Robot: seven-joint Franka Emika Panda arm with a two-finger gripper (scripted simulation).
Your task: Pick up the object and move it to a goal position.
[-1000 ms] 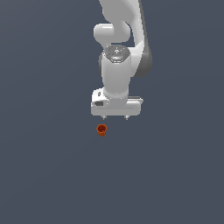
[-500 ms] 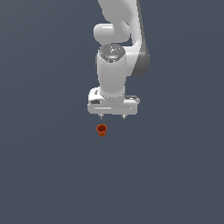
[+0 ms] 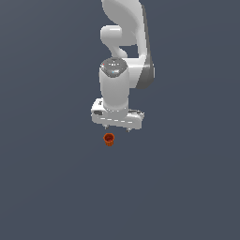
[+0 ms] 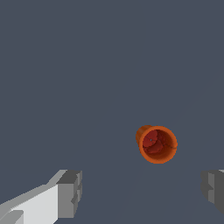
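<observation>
The object is a tiny orange-red cup (image 3: 108, 139) with a darker hollow top, standing on the dark grey floor. My white gripper (image 3: 117, 128) hangs just above it, pointing down, and the cup sits below the finger on the exterior view's left. The jaws are open and empty. In the wrist view the cup (image 4: 156, 143) lies ahead of the gap between the two grey fingertips (image 4: 70, 192), nearer the right fingertip (image 4: 213, 186), with the gripper (image 4: 142, 190) apart from it.
A plain dark grey floor (image 3: 56, 187) surrounds the cup. The white arm (image 3: 124, 37) rises behind the gripper toward the top of the exterior view.
The gripper has shifted toward the exterior view's left and come slightly lower toward the cup. The jaws stay open. The cup has not moved.
</observation>
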